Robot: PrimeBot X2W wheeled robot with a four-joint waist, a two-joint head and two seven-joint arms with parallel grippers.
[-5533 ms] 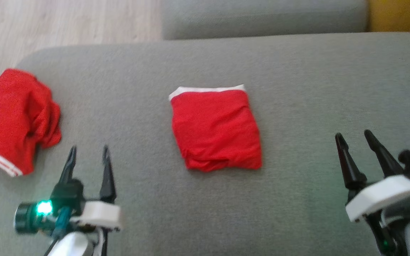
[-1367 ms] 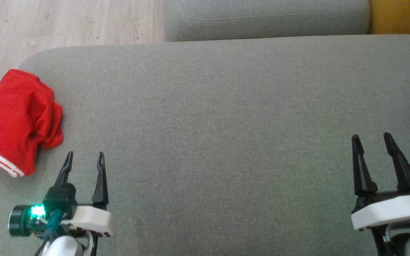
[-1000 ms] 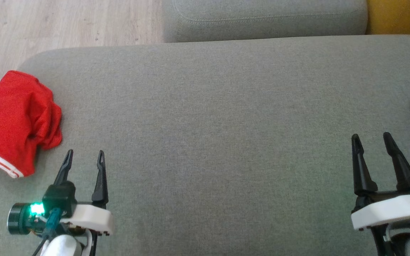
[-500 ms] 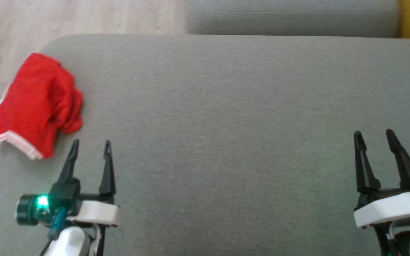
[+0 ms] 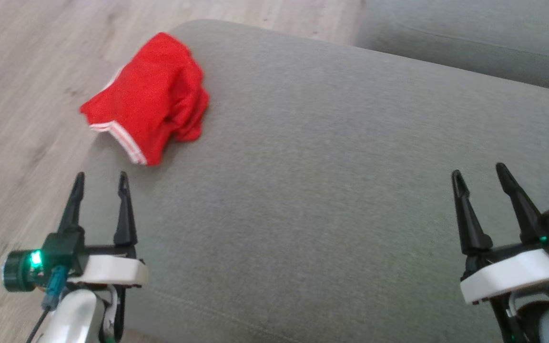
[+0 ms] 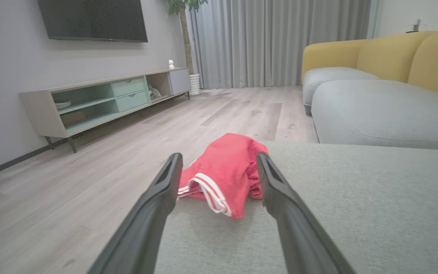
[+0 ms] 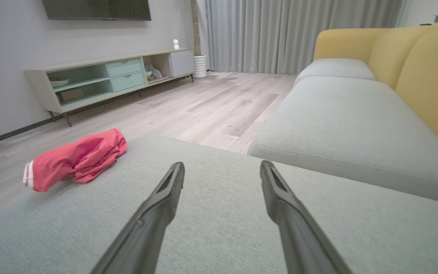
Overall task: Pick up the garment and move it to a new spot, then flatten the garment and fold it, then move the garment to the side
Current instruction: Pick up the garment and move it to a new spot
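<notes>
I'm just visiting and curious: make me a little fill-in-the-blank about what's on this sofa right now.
The crumpled garment is ____ with white stripes.
It lies on the gray cushion, near the edge beside the wooden ____.
The left tool and right tool are both empty, fingers ____, not shut.
The sofa's backrest is ____.
Missing words: red; floor; open; yellow.

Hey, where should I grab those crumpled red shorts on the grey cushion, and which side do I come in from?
Probably the white-striped hem of the red shorts: it juts toward the left gripper as a thick folded edge. Come in from the robot's side, low along the grey cushion, with the open fingers straddling that edge.
</notes>
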